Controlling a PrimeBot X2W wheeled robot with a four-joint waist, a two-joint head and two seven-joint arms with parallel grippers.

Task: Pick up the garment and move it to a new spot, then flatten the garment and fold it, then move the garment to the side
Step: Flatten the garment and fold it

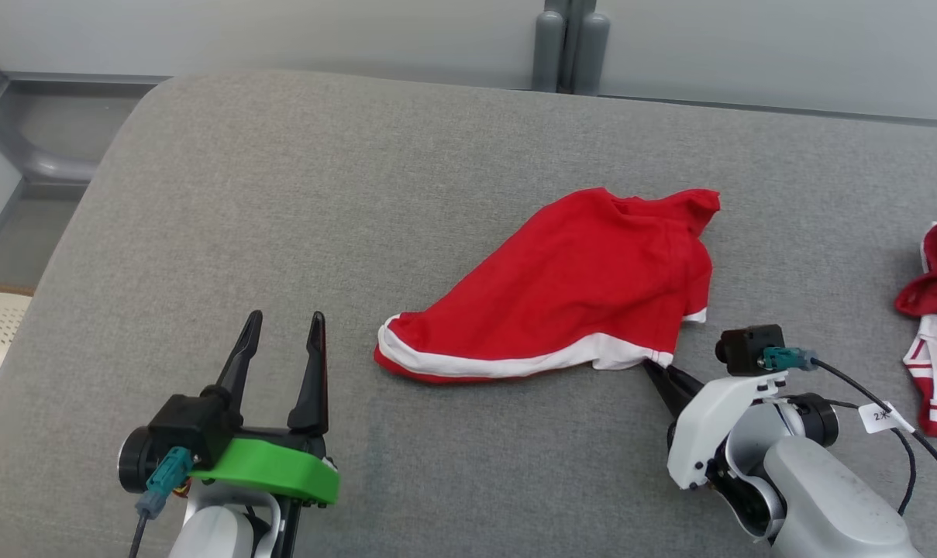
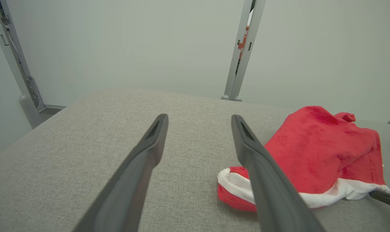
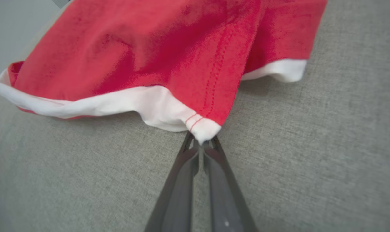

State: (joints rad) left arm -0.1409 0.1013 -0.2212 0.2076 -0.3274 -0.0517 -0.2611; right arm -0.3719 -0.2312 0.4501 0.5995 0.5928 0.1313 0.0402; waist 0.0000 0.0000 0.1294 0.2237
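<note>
The left gripper is resting low on the robot's left of the red garment, well apart from it. Its two long dark jaws are standing wide, nothing between them, and are pointing straight away from the robot. A green bracket is sitting across its wrist.

The right gripper is reaching in from the garment's near right side. Its jaws are pressed together and are slanting up toward the garment, pinching the white-trimmed near corner of the hem. Behind them the white wrist housing is tilting, and the pale forearm is trailing away from the garment toward the robot's right.
</note>
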